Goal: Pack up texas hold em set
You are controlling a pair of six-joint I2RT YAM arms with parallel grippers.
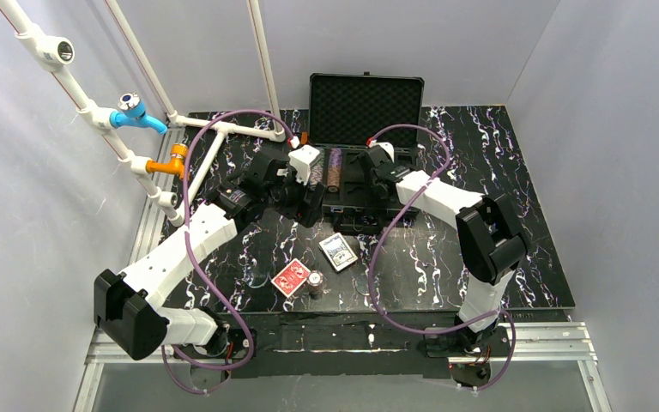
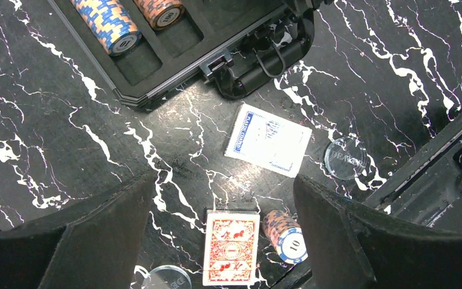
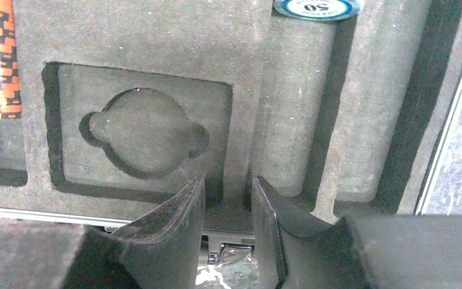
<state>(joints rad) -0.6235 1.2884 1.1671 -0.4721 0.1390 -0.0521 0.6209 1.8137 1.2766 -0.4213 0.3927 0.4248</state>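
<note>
The black briefcase (image 1: 395, 184) lies open at the back, its egg-crate lid (image 1: 365, 107) upright. Rows of striped chips (image 1: 336, 169) fill its left slots. The blue-backed deck (image 1: 338, 251) (image 2: 269, 147), the red-backed deck (image 1: 291, 276) (image 2: 231, 247) and a short chip stack (image 1: 315, 282) (image 2: 284, 236) lie on the table in front. My left gripper (image 1: 307, 206) (image 2: 222, 180) hangs wide open high above the decks. Low over the case's foam, my right gripper (image 1: 367, 184) (image 3: 227, 183) has a narrow gap and holds nothing, beside an empty card pocket (image 3: 138, 129).
A white pipe frame (image 1: 214, 129) with blue and orange fittings stands at the back left. Two clear dealer buttons (image 2: 345, 159) (image 2: 167, 278) lie near the decks. The case handle (image 2: 264, 60) faces the front. A metal rail (image 1: 343, 339) runs along the near edge.
</note>
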